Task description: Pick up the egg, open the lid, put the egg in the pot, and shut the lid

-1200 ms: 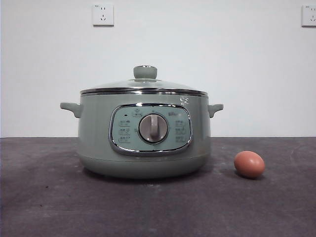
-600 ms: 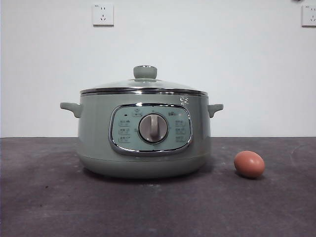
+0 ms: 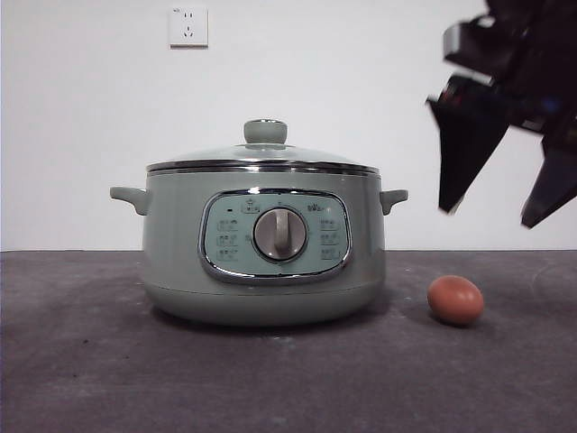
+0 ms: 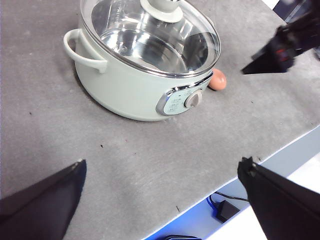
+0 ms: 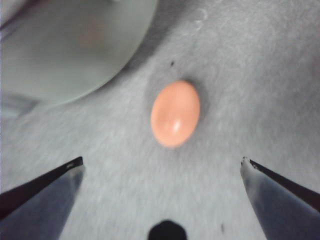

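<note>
My right gripper, jaws wide, upper right, poised to straddle the small reddish-brown oval egg.

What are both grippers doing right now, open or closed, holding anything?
Left gripper: open, empty, back from the pot.
Right gripper: open, empty, above the egg.

Sage-grn pot, red-brn egg.

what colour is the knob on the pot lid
Pale sage green, matching the pot. The knob on the lid shows best in the front view.
</note>
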You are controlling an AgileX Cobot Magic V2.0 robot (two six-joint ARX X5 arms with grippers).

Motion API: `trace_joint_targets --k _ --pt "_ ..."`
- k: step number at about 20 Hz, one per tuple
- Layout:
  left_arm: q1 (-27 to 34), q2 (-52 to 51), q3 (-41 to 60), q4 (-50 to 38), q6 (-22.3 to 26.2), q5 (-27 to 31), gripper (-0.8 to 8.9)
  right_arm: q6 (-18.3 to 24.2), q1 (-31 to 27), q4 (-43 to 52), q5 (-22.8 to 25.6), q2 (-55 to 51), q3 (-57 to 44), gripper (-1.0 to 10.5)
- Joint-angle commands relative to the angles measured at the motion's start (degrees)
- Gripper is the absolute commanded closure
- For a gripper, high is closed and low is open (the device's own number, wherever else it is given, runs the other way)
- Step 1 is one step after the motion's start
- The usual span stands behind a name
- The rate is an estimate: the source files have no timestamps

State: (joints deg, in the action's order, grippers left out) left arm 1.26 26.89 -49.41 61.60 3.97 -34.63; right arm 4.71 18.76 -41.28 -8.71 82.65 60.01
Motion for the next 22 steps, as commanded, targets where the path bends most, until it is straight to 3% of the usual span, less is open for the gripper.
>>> trace_joint_targets --k 1,8,12,14,18,22 --pt "-0.2 0.0 -0.2 -0.7 -0.1 0.0 1.84 -0.4 0.7 3.0 1.3 3.4 0.1 4.2" --pt "-0.2 0.0 -0.2 -0.7 -0.1 0.1 1.84 -0.4 1.2 8.7 3.1 12.0 0.1 4.3" --pt "-0.2 0.0 -0.2 -0.7 -0.1 0.1 1.84 -0.4 1.2 11.1 3.1 15.2 0.1 4.8" --pt "-0.2 0.0 -0.2 -0.7 -0.1 0.1 1.84 -0.4 1.2 11.6 3.1 16.3 0.1 6.0" --pt "-0.2 0.0 -0.2 -0.7 -0.1 0.1 1.84 -0.4 1.2 12.9 3.1 17.1 0.1 6.9" --pt "-0.2 0.0 -0.2 -0.7 -0.1 0.1 1.84 -0.4 1.2 12.0 2.7 17.1 0.1 9.6"
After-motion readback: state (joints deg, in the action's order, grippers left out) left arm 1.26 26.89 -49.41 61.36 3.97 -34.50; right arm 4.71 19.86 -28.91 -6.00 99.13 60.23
